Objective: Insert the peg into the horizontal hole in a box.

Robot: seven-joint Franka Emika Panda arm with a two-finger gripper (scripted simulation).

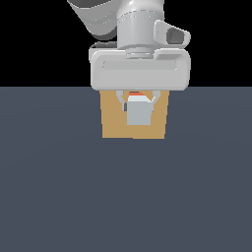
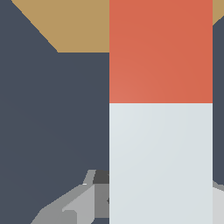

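The tan box stands on the dark floor behind my gripper. The gripper is shut on the peg, whose pale grey end faces the exterior camera while a sliver of its orange-red end shows above it, pointing toward the box. In the wrist view the peg runs lengthwise, grey half near my fingers, orange-red half reaching over the box. The hole is hidden behind the peg and gripper.
The dark grey-blue floor spreads around the box on all sides. The arm's white hand body hangs directly in front of the box's upper part.
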